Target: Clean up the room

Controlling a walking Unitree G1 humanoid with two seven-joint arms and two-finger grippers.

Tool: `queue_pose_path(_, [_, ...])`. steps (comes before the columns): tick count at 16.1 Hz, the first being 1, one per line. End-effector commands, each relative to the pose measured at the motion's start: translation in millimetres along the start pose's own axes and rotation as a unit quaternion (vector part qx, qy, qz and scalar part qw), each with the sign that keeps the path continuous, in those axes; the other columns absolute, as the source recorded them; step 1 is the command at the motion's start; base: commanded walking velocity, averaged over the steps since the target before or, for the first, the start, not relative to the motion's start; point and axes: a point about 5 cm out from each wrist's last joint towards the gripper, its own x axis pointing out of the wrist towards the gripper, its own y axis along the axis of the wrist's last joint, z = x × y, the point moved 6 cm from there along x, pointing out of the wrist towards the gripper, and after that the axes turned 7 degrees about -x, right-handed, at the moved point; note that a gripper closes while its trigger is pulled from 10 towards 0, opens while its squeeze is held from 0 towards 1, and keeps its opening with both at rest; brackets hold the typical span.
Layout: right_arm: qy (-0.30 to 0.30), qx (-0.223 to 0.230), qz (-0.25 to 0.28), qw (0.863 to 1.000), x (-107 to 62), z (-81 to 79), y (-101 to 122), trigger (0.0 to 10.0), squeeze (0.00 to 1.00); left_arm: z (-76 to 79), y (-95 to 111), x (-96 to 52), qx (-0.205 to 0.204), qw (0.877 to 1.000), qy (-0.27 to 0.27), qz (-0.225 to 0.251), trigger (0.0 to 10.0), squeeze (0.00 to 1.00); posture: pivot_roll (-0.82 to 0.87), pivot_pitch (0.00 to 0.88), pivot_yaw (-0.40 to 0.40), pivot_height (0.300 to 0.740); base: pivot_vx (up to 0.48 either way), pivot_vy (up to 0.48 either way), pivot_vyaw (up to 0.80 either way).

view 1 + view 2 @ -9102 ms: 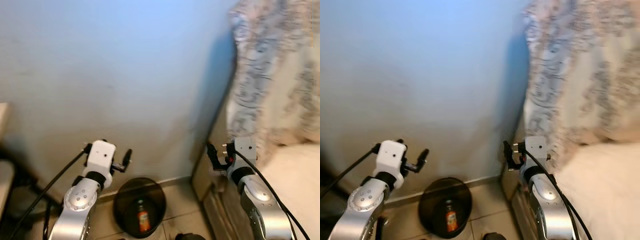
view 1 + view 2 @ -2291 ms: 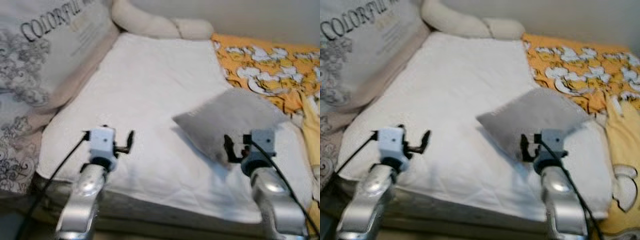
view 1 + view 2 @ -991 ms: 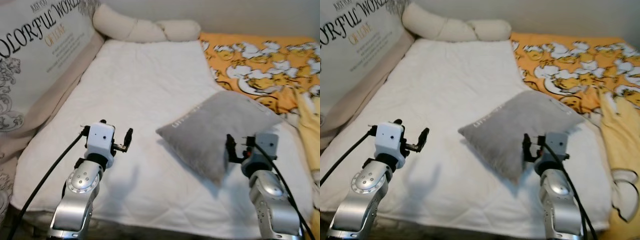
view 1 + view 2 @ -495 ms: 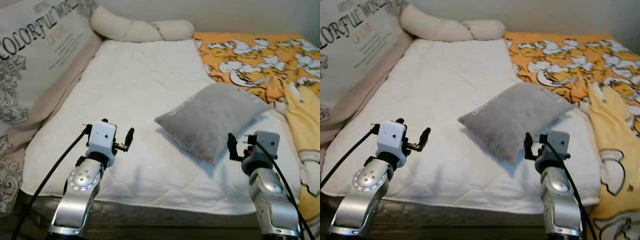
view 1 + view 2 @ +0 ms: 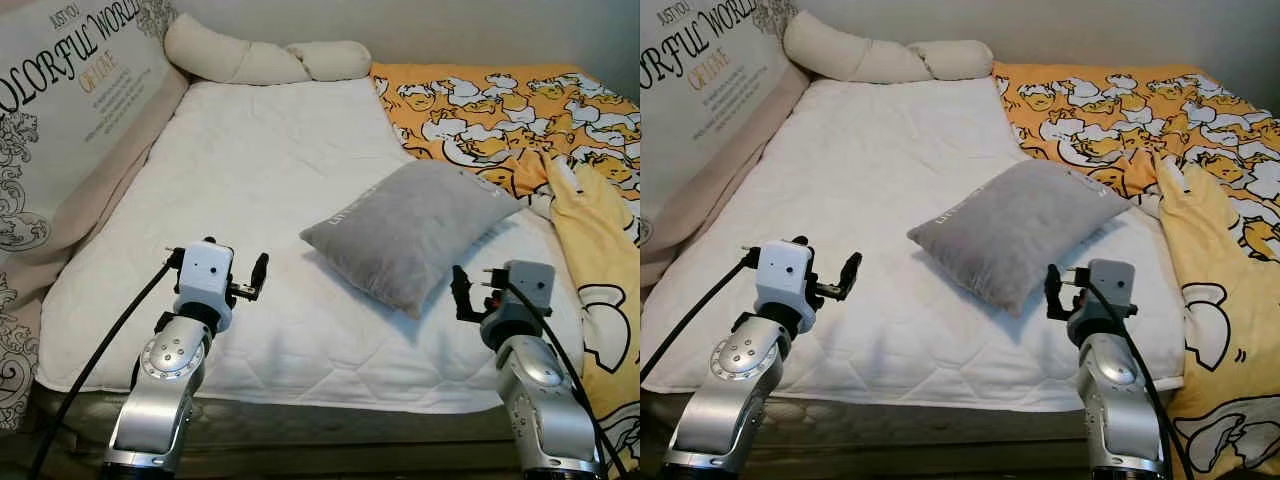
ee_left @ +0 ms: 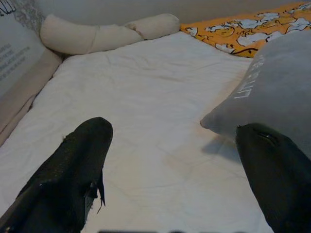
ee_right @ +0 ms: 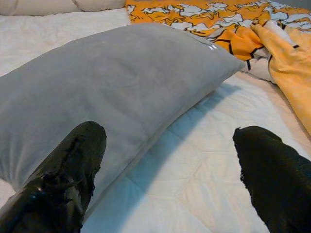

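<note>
Facing the bed [image 5: 250, 180] from its foot edge, the robot is at the approach step of the tidy-up; nothing is held.

Head views: the grey pillow [image 5: 408, 232] lies askew on the white mattress pad, toward the foot edge and the right side, one corner near the orange duck-print blanket [image 5: 500, 110]. The blanket is rumpled along the right edge and hangs over the foot corner. A cream bolster [image 5: 880, 58] lies along the head edge. A printed cushion panel [image 5: 60, 110] stands along the left edge. The left gripper [image 5: 252, 280] hovers over the pad near the foot edge. The right gripper [image 5: 1052, 290] hovers just beside the pillow's near corner.

Left wrist view: the left gripper's fingers [image 6: 73, 174] stand wide apart over bare pad, the pillow at one side.

Right wrist view: the right gripper's fingers [image 7: 63, 179] stand wide apart, the pillow's flank directly ahead.

Next move, as a judgement: advance the right gripper onto the pillow's near corner, pinch the soft fabric, then carry the pillow toward the head edge beside the bolster.
</note>
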Motion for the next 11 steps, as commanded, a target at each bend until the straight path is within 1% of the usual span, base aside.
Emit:
queue_pose_path(1, [0.002,-0.009,0.01,1.0,0.7,-0.1,7.3,10.0,0.0,-5.7,0.5,1.4,-0.003,1.0,0.011,-0.001,10.0,0.0,-0.02,0.0,0.011,0.74,0.247,0.0,0.0])
queue_pose_path(3, [0.002,-0.004,0.004,1.0,1.5,1.2,6.5,10.0,0.0,-4.1,-0.2,1.8,-0.008,1.0,0.013,-0.001,10.0,0.0,-0.02,0.0,-0.003,0.74,0.283,0.0,0.0])
queue_pose_path(5, [0.002,-0.008,0.004,1.0,2.0,2.1,7.2,10.0,0.0,-3.8,-0.3,1.9,-0.01,1.0,0.015,0.0,10.0,0.0,-0.03,0.0,-0.005,0.74,0.291,0.0,-0.74])
queue_pose_path(6, [0.002,-0.01,0.005,1.0,2.1,2.6,8.1,10.0,0.0,-3.5,-0.4,2.0,-0.011,1.0,0.015,0.0,10.0,0.0,-0.03,0.0,-0.007,0.74,0.289,0.0,-0.46])
queue_pose_path(11, [0.008,-0.016,0.008,1.0,2.9,1.5,10.2,10.0,0.0,-3.6,-1.2,1.6,-0.014,1.0,0.018,0.0,10.0,0.0,-0.03,0.0,-0.01,0.74,0.295,0.0,0.0])
